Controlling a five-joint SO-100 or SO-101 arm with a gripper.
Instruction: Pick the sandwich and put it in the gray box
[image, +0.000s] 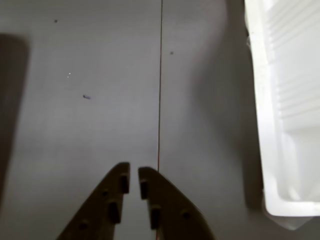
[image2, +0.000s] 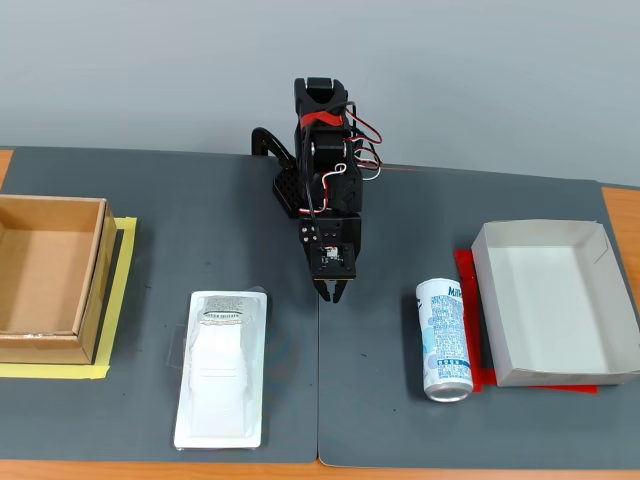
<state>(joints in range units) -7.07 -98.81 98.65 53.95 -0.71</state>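
The sandwich (image2: 222, 368) is a flat white plastic-wrapped packet lying on the dark mat at the front left of the fixed view. Its edge also shows at the right of the wrist view (image: 285, 115). The gray box (image2: 540, 235) is a shallow light tray at the right in the fixed view, and nothing lies in it. My gripper (image2: 332, 294) hangs above the mat's middle, pointing down, between the packet and the tray and touching neither. In the wrist view the gripper (image: 134, 172) has its jaws almost together with nothing between them.
A white-blue drink can (image2: 443, 338) lies on the mat just left of the gray box, beside a red sheet (image2: 470, 290). A deeper brown cardboard box (image2: 45, 278) stands at the far left on yellow tape. A seam (image: 160, 80) runs down the mat's middle.
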